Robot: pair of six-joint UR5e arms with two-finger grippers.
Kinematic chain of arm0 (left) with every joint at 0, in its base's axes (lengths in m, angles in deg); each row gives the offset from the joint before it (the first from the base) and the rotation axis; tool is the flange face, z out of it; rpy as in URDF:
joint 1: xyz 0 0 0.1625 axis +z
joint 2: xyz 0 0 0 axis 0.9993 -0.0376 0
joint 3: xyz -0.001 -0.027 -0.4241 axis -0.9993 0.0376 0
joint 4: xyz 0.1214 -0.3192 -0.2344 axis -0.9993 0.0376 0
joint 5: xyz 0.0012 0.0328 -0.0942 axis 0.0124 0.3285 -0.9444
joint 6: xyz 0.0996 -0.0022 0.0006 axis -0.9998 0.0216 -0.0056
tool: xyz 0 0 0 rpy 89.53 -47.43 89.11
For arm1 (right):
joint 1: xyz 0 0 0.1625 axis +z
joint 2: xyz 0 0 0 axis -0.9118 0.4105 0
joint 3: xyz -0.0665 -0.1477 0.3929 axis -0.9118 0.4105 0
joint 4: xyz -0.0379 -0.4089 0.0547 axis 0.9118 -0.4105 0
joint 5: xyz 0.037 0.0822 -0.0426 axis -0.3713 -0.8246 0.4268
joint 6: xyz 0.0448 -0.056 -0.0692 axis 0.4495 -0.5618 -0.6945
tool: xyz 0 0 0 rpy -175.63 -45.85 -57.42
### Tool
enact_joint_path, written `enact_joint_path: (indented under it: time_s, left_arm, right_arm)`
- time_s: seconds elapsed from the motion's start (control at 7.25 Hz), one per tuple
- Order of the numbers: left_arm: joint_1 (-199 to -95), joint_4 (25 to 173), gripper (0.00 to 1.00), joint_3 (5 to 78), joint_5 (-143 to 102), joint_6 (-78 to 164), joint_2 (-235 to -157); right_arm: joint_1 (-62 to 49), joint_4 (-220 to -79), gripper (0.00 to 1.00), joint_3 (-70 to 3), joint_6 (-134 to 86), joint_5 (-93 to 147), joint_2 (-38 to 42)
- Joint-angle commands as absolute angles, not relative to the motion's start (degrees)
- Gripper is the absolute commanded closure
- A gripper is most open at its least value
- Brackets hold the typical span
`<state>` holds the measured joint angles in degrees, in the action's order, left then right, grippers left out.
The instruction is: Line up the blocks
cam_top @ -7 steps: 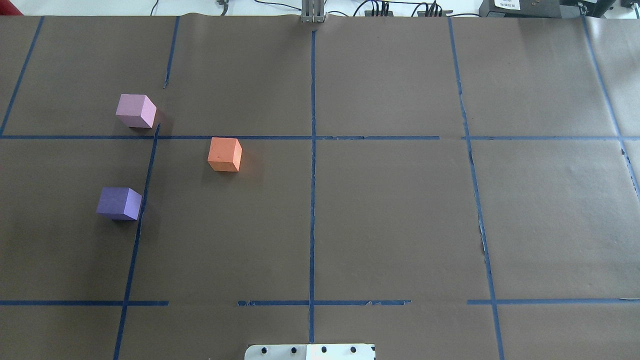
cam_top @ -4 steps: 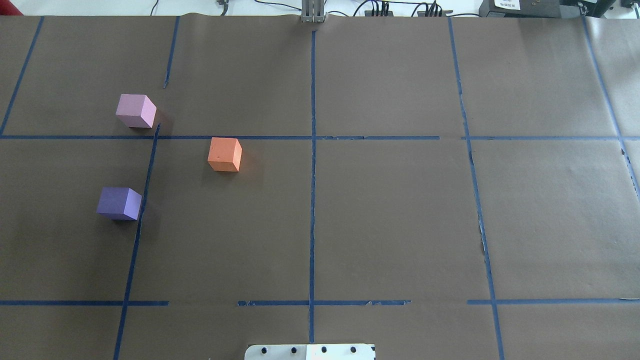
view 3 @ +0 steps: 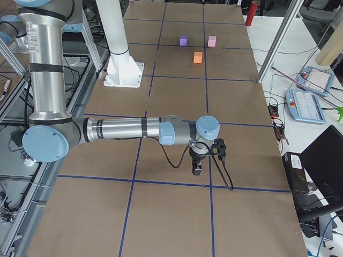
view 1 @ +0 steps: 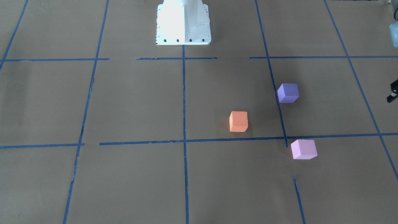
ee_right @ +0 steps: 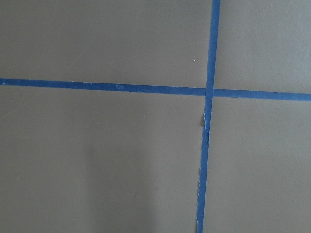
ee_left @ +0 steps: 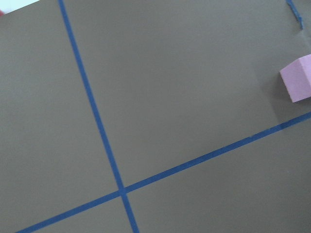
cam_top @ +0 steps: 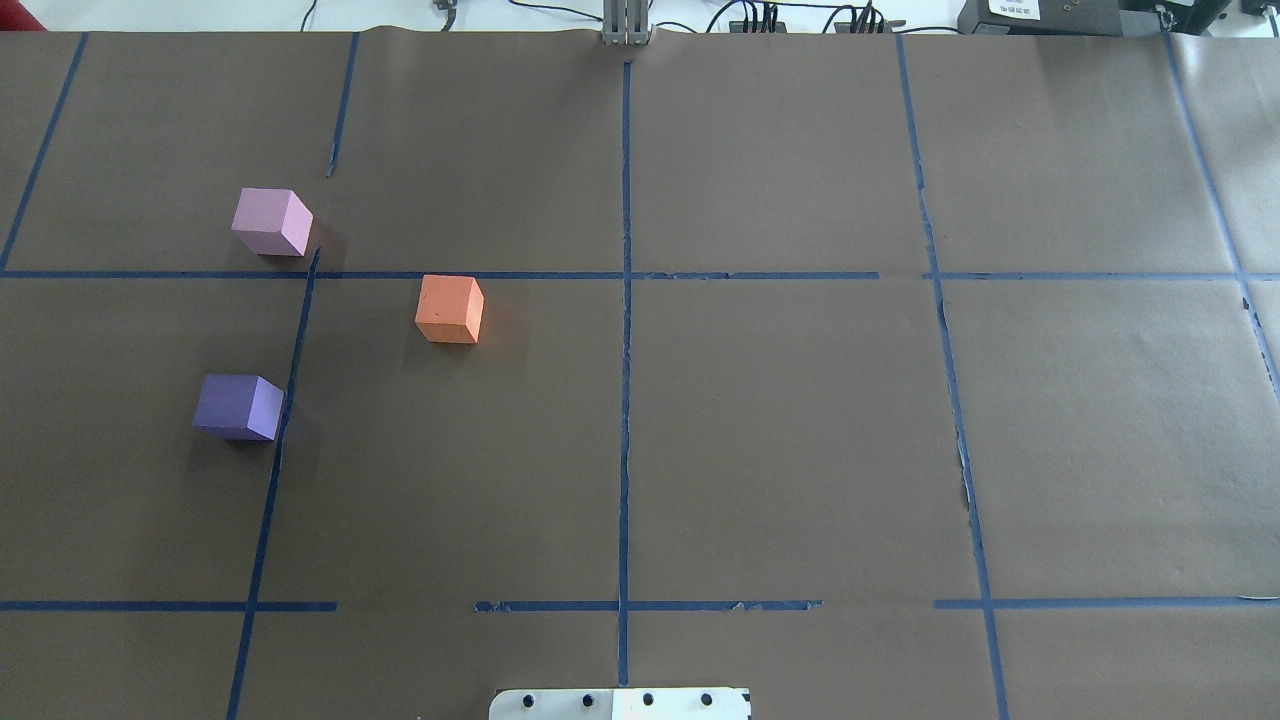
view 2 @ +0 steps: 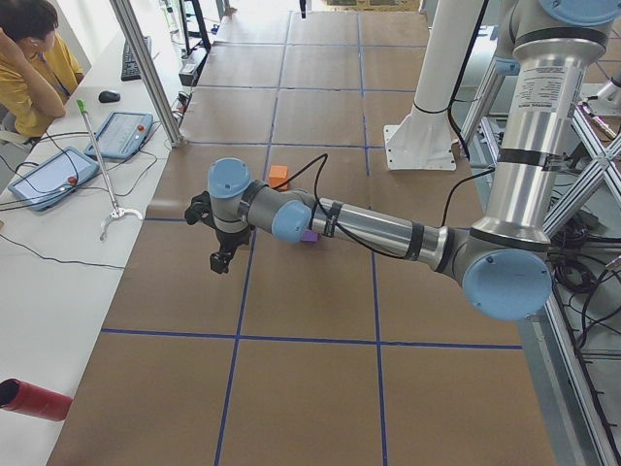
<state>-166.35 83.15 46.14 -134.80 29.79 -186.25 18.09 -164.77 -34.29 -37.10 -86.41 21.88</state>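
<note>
Three cubes stand apart on the brown table, on the robot's left half. The orange cube [cam_top: 450, 309] [view 1: 238, 121] is nearest the centre line. The violet-blue cube [cam_top: 238, 407] [view 1: 288, 92] is nearer the robot, and the pink-lilac cube [cam_top: 271, 222] [view 1: 303, 149] is farther from it. They form a triangle, not a row. The pink cube shows at the right edge of the left wrist view [ee_left: 299, 77]. My left gripper [view 2: 221, 257] hangs over the table's left part, left of the cubes. My right gripper [view 3: 197, 167] hangs over bare table far right. I cannot tell whether either is open or shut.
The white robot base [view 1: 183, 23] stands at the near middle edge. Blue tape lines [cam_top: 625, 300] cross the brown paper. A side table with tablets [view 2: 121, 134] and a seated person [view 2: 34, 58] lies beyond the far edge. Metal frame posts [view 2: 146, 68] stand there.
</note>
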Motion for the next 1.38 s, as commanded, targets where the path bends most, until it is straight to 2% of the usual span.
enact_joint_path:
  time_s: [0.0, 0.41, 0.97, 1.24]
  left_arm:
    - [-156.19, 83.3, 0.0, 46.77, -135.79, 49.48, -193.62]
    - [-139.67, 83.48, 0.0, 46.33, -122.84, 78.53, -205.41]
    - [-131.81, 90.23, 0.01, 37.21, -114.35, 88.51, -210.53]
    - [-129.17, 90.42, 0.01, 35.52, -110.75, 90.55, -211.24]
  right_arm:
    - [18.09, -164.78, 0.0, -34.29, -37.1, -86.41, 21.88]
    - [18.09, -164.78, 0.0, -34.29, -37.1, -86.41, 21.88]
    - [18.09, -164.78, 0.0, -34.29, -37.1, -86.41, 21.88]
    - [18.09, -164.78, 0.0, -34.38, -37.1, -86.41, 21.88]
